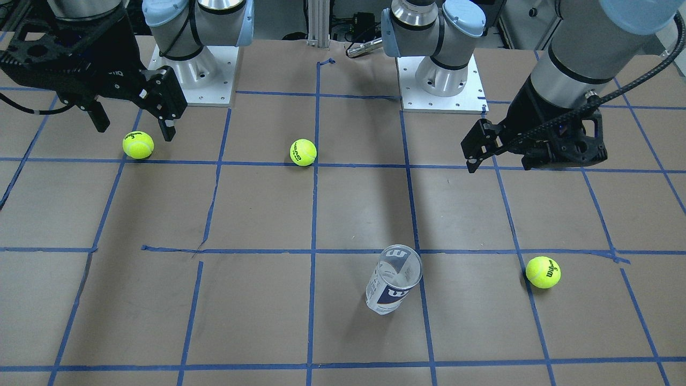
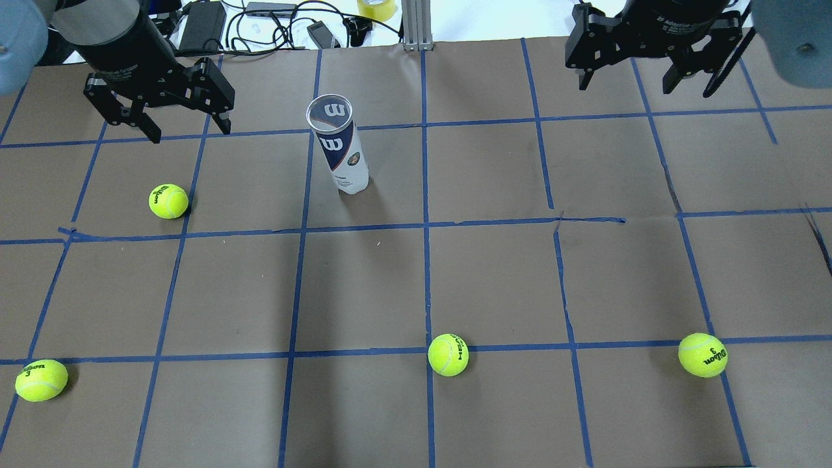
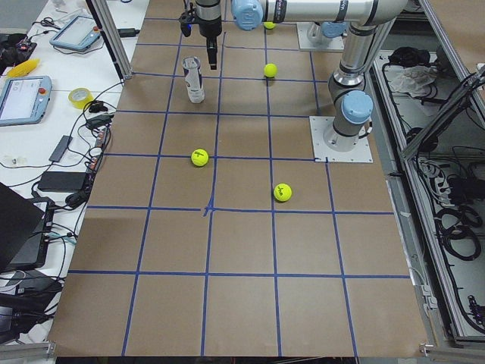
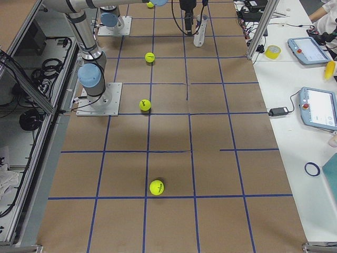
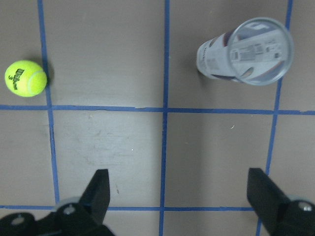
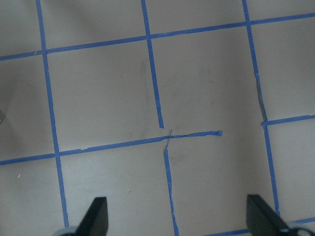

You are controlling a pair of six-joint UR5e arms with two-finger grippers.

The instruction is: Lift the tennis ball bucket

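The tennis ball bucket is a clear tube with a white and navy W label. It stands upright on the brown table, open top up, with no ball showing inside. It also shows in the front view and at the upper right of the left wrist view. My left gripper hangs open and empty above the table, off to the tube's left; it also shows in its wrist view and the front view. My right gripper is open and empty far to the right.
Several yellow-green tennis balls lie loose on the table: one left of the tube below my left gripper, one at the near left, one near the middle, one at the near right. Blue tape lines grid the table.
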